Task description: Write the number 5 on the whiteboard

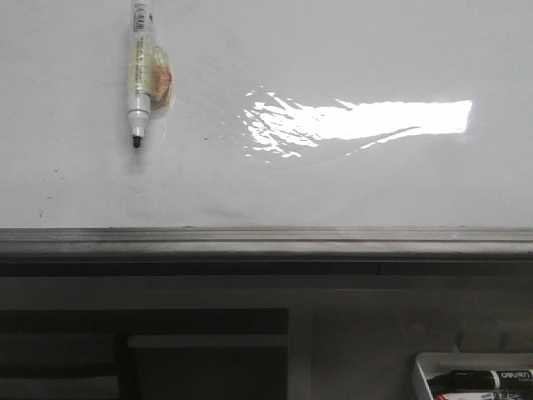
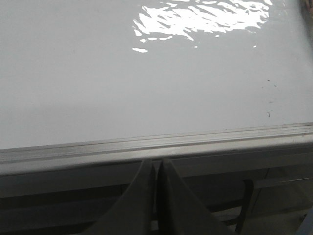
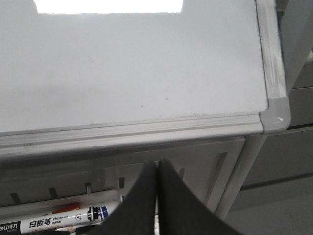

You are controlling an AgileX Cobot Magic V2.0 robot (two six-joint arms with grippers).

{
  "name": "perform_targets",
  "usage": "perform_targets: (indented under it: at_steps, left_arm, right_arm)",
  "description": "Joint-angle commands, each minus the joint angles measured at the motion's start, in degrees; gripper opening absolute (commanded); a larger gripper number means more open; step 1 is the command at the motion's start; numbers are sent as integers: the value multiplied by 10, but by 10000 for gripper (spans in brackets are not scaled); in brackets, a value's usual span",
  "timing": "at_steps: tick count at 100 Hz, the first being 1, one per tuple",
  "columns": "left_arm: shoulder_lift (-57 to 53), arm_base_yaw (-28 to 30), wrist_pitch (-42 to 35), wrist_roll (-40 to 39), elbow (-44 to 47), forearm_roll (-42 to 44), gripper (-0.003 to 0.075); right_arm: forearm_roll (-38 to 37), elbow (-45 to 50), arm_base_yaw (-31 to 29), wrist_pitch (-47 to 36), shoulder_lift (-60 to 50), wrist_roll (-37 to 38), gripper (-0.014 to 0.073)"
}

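The whiteboard (image 1: pixel 350 183) is a glossy white board with a bright glare patch and a grey edge rail (image 1: pixel 266 237). It also shows in the left wrist view (image 2: pixel 98 88) and the right wrist view (image 3: pixel 137 73). No number 5 shows on it; the surface is blank apart from small specks. A white marker (image 1: pixel 138 75) with a black tip is taped to the board at the upper left. My left gripper (image 2: pixel 157 162) is shut and empty, below the rail. My right gripper (image 3: pixel 157 164) is shut and empty, below the board's right corner. Neither gripper shows in the front view.
A small white tray (image 1: pixel 433 367) with markers (image 1: pixel 491 379) sits below the board at the right; a white marker with a blue band (image 3: pixel 63 219) lies just beside my right gripper. The board's grey corner cap (image 3: pixel 275 115) and a stand leg (image 3: pixel 239 171) are nearby.
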Motion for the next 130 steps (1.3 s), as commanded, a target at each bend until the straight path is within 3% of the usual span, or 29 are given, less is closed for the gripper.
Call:
perform_targets:
  at_steps: [1,79,86,94,109,113,121,130]
  left_arm:
    - [-16,1,-44,-6,11,-7,-20]
    - [-16,1,-44,-5,11,7,-20]
    - [-16,1,-44,-5,11,10,-20]
    - [-16,1,-44,-5,11,7,-20]
    - [-16,1,-49,-5,11,8,-20]
    - [-16,1,-50,-5,11,8,-20]
    - [-16,1,-62,-5,11,-16,-20]
    - [-16,1,-99,-5,11,-101,-20]
  right_arm:
    - [-1,15,-1,-11,-10,-2,-62]
    - [-1,15,-1,-11,-10,-2,-62]
    - [-50,15,-1,-30,-10,-2,-62]
    - [-83,15,-1,-110,-10,-1,-62]
    - [67,15,-1,-329,-10,26,-62]
    - [114,15,9,-367,-10,65,-62]
    - [212,15,38,-378,-10,207,-62]
    - [218,15,71,-355,-4,208,-62]
